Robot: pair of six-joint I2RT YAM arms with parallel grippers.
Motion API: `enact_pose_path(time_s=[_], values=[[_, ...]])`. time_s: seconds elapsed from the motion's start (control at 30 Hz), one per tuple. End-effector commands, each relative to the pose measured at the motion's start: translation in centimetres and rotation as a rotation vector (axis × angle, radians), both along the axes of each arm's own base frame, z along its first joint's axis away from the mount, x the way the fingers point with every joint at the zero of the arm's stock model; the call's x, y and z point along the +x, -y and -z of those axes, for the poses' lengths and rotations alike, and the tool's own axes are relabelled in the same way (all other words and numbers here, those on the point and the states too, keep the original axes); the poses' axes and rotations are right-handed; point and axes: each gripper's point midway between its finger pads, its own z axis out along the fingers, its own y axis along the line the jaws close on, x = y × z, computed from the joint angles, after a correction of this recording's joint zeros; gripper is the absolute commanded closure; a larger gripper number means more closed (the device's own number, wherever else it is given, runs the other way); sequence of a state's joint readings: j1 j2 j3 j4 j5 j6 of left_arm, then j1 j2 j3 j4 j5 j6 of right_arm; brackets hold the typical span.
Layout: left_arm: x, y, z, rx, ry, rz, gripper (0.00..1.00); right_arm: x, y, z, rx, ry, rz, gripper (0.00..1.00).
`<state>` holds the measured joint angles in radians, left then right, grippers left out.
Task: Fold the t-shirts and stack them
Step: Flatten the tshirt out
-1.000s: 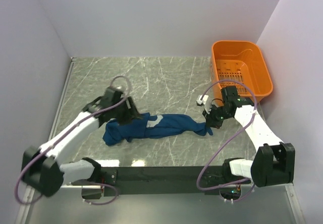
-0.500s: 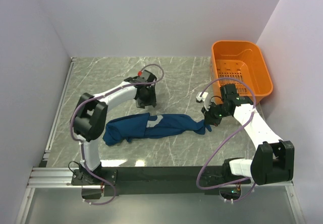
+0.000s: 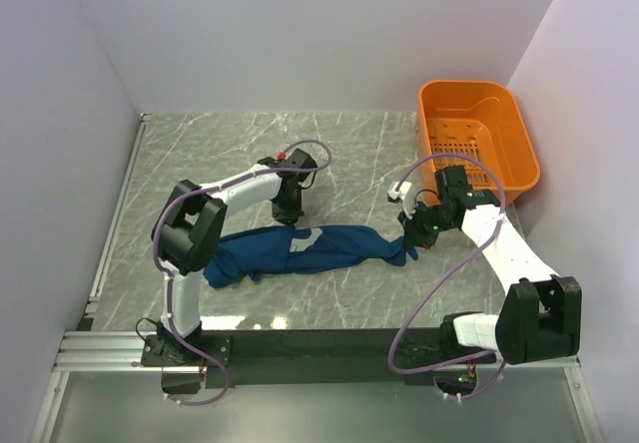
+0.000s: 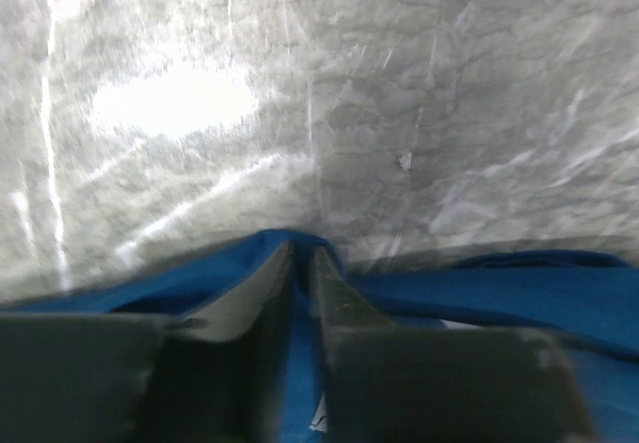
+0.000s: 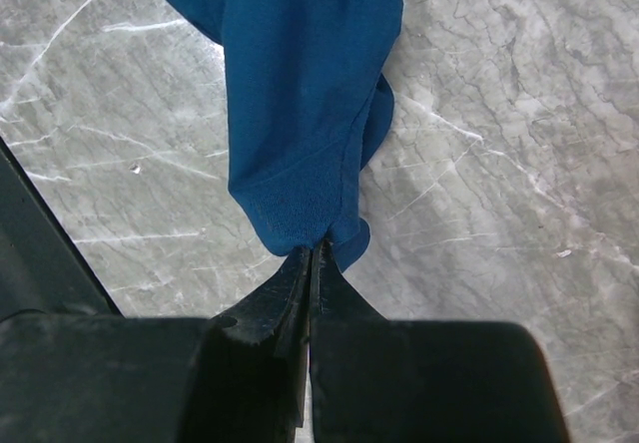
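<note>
Evidently early: the right gripper is clamped on one end of the t-shirt. The left gripper has its jaws nearly together at the shirt's far edge, and they hold cloth. The shirt lies bunched on the table, with no fold made and nothing stacked.

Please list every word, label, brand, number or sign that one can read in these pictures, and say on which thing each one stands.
No text can be read in any view.
On the dark navy-blue cotton t-shirt, the pale print is a crumpled patch, too small to read.
On the orange plastic basket, no label shows.
The wrist views show only plain cloth and the grey marble-patterned table; no writing.
</note>
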<state>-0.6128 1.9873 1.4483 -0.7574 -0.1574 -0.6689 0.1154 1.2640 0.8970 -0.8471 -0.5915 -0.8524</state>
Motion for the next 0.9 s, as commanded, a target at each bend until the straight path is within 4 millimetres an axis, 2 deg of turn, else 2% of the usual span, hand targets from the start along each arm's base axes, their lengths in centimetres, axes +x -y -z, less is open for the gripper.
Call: enact_pose_path(time_s=[0.0, 0.03, 0.1, 0.2, 0.23, 0.3, 0.33, 0.4, 0.43, 0.5, 0.53, 0.6, 0.63, 0.7, 0.73, 0.77, 0.8, 0.83, 0.87], values=[[0.5, -0.1, -0.4, 0.042, 0.028, 0.016, 0.95, 1.1, -0.5, -1.0, 0.017, 0.037, -0.007, 1.0], [0.6, -0.1, -0.9, 0.035, 0.043, 0.012, 0.99, 1.2, -0.5, -1.2, 0.016, 0.042, -0.006, 1.0], [1.0, 0.0, -1.8, 0.025, 0.074, 0.006, 0.99, 1.3, -0.5, -1.3, 0.014, 0.045, -0.008, 1.0], [1.8, -0.3, -4.7, 0.013, 0.153, -0.015, 0.99, 1.4, -0.6, -1.9, 0.017, 0.056, -0.013, 1.0], [2.0, -0.4, -6.7, -0.007, 0.197, -0.029, 0.99, 1.5, -0.6, -2.3, 0.02, 0.063, -0.016, 1.0], [2.1, -0.7, -9.2, -0.031, 0.254, -0.05, 0.99, 1.7, -0.7, -3.1, 0.026, 0.085, -0.017, 1.0], [2.1, -1.0, -11.7, -0.06, 0.313, -0.07, 0.99, 2.0, -0.8, -3.9, 0.032, 0.103, -0.019, 1.0], [1.9, -1.4, -14.1, -0.099, 0.372, -0.093, 0.99, 2.5, -1.2, -5.7, 0.056, 0.145, -0.027, 1.0], [1.2, -2.1, -16.1, -0.135, 0.417, -0.116, 0.99, 2.5, -1.3, -6.3, 0.063, 0.151, -0.031, 1.0], [0.9, -2.7, -18.1, -0.182, 0.479, -0.144, 0.99, 2.7, -1.8, -7.9, 0.09, 0.18, -0.038, 1.0], [0.0, -3.4, -19.8, -0.22, 0.524, -0.16, 0.99, 3.0, -1.9, -9.3, 0.102, 0.214, -0.042, 1.0], [-0.4, -4.4, -22.0, -0.251, 0.599, -0.189, 0.99, 3.3, -2.3, -11.3, 0.124, 0.253, -0.047, 1.0], [-1.2, -5.4, -24.1, -0.28, 0.657, -0.206, 0.99, 3.7, -2.4, -13.0, 0.136, 0.29, -0.049, 1.0], [-1.7, -7.0, -26.8, -0.29, 0.745, -0.25, 0.99, 4.0, -2.8, -15.2, 0.16, 0.329, -0.051, 1.0], [-2.6, -8.2, -29.3, -0.327, 0.813, -0.273, 0.99, 4.3, -2.9, -17.2, 0.172, 0.373, -0.052, 1.0], [-2.8, -9.5, -30.9, -0.323, 0.871, -0.315, 0.99, 4.4, -3.0, -18.3, 0.182, 0.394, -0.051, 1.0], [-3.3, -10.3, -32.5, -0.339, 0.919, -0.34, 0.99, 4.7, -3.1, -20.6, 0.196, 0.444, -0.046, 1.0], [-4.5, -11.7, -35.2, -0.373, 0.987, -0.366, 0.99, 5.0, -3.1, -21.9, 0.2, 0.477, -0.034, 1.0], [-5.0, -12.8, -36.6, -0.379, 1.03, -0.396, 0.99, 5.2, -3.0, -23.2, 0.205, 0.512, -0.023, 1.0]])
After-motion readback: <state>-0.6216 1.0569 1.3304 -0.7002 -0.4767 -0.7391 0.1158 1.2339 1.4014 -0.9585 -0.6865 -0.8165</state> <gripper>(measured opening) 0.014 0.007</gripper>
